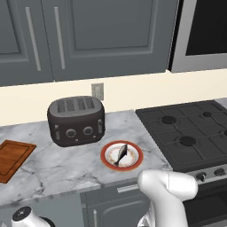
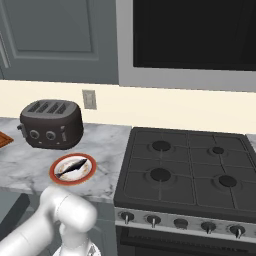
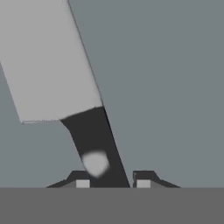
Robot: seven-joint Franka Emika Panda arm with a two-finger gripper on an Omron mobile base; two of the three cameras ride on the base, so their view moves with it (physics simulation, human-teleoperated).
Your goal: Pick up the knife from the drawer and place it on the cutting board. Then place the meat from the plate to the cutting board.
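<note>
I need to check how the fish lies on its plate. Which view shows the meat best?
The right base view: the meat lies whole and closest across the plate. The left base view shows it too, smaller, at.

Knife (image 3: pixel 61 65): matt silver metal blade, smooth black handle. Cutting board (image 1: pixel 11 158): reddish-brown wood. Table (image 1: pixel 57 166): polished grey-veined marble. Toaster (image 1: pixel 76 119) beside cutting board: dark, satin.

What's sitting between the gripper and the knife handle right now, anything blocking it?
Nothing visible. In the hand view the gripper sits right at the knife, its black handle running down between the two fingertips, with only the flat grey drawer floor around it.
</note>
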